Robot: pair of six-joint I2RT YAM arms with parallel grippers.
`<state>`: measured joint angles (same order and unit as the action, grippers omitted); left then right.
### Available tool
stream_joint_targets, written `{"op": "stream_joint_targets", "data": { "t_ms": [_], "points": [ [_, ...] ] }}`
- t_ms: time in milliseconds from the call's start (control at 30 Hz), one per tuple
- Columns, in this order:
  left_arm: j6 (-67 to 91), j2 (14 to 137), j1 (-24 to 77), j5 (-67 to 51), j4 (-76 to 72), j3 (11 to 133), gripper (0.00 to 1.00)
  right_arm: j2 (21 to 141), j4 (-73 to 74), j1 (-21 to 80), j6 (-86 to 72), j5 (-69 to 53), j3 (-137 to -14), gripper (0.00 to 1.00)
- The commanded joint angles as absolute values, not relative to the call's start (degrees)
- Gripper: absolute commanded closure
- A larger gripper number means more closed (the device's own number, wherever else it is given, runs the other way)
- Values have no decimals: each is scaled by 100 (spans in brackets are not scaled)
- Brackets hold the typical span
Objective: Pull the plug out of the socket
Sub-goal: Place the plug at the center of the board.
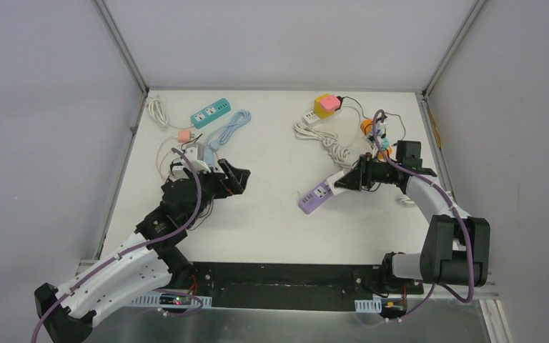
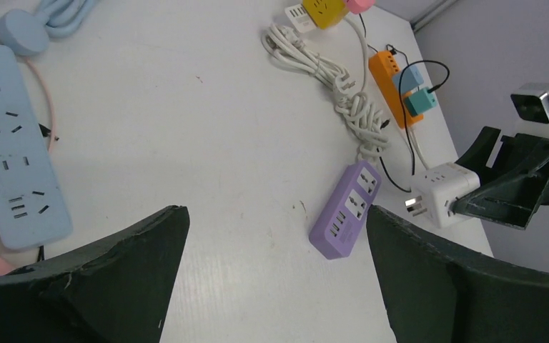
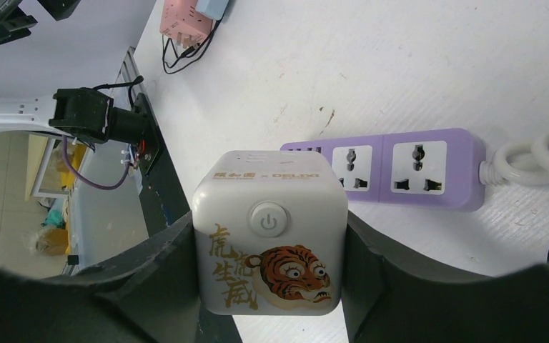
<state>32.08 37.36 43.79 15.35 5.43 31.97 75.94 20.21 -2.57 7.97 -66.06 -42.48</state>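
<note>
The white cube plug (image 3: 268, 243) sits clamped in the right gripper (image 1: 344, 183), prongs clear of the purple socket strip (image 1: 316, 196) mid-table. The left gripper (image 1: 236, 179) gapes wide and empty, with open tabletop (image 1: 279, 143) between them.

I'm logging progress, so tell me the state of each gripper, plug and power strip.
white cube adapter: unplugged, held, prongs bare.
purple power strip: sockets empty, lying flat.
right gripper: jaws shut on the white cube adapter.
left gripper: jaws open, empty.
orange power strip: two plugs inserted.
</note>
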Motion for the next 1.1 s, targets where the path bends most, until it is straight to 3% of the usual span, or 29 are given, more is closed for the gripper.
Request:
{"op": "stream_joint_targets", "data": {
  "t_ms": [0,433,733,1067],
  "points": [
    [3192,3317,4357,1878,-217,2834,1,7616,1607,-299,587,-6918,-4210,100],
    [3461,4895,4355,42,-2128,2894,1,7906,734,-299,-902,-6973,-4039,100],
    [3866,6681,4396,-1068,-2177,3850,8,8572,716,-290,-1708,-7332,-4236,100],
    [3390,7802,4940,-1175,-1589,4814,8,9349,1276,-252,-1878,-7645,-4595,100]
  ]
}}
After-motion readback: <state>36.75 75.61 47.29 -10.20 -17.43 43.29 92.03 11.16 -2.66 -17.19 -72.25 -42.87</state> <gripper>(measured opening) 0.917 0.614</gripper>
